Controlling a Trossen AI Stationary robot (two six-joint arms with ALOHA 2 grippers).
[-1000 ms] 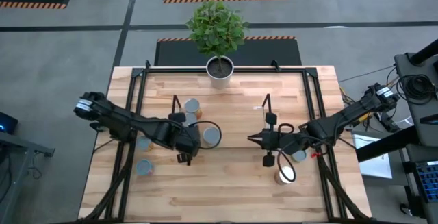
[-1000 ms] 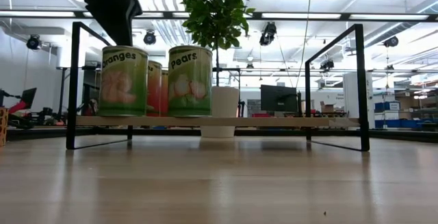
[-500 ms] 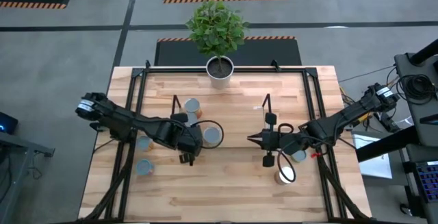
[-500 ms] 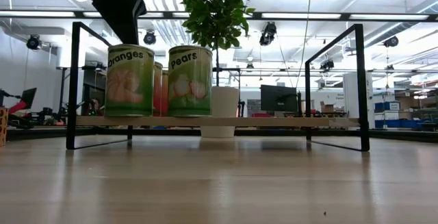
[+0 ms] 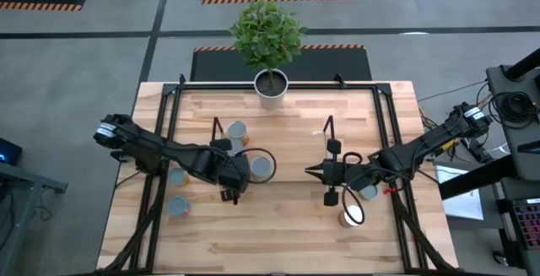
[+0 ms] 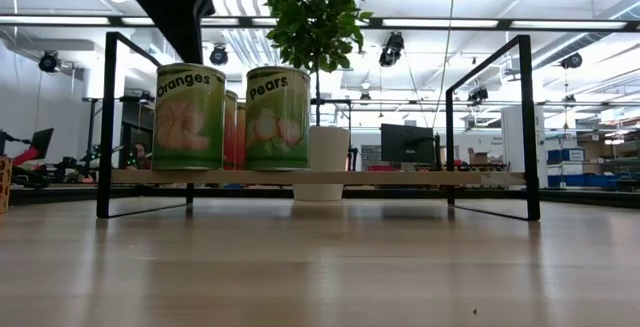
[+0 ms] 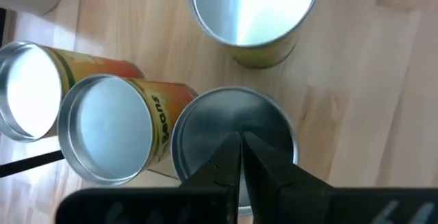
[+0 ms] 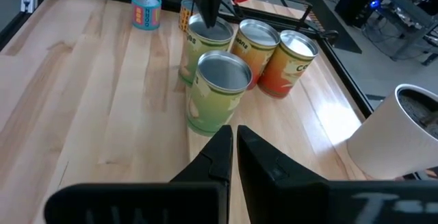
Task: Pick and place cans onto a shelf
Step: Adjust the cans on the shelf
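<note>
My left gripper [image 7: 241, 157] is clenched empty, fingertips together just above the oranges can [image 6: 188, 117] on the shelf [image 6: 320, 177]. The pears can [image 6: 277, 117] stands beside it. My right gripper [image 8: 233, 152], also clenched, waits well apart.

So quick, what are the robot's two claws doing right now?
Left gripper: shut, empty, just above the Oranges can.
Right gripper: shut, empty, away from the cans.
</note>
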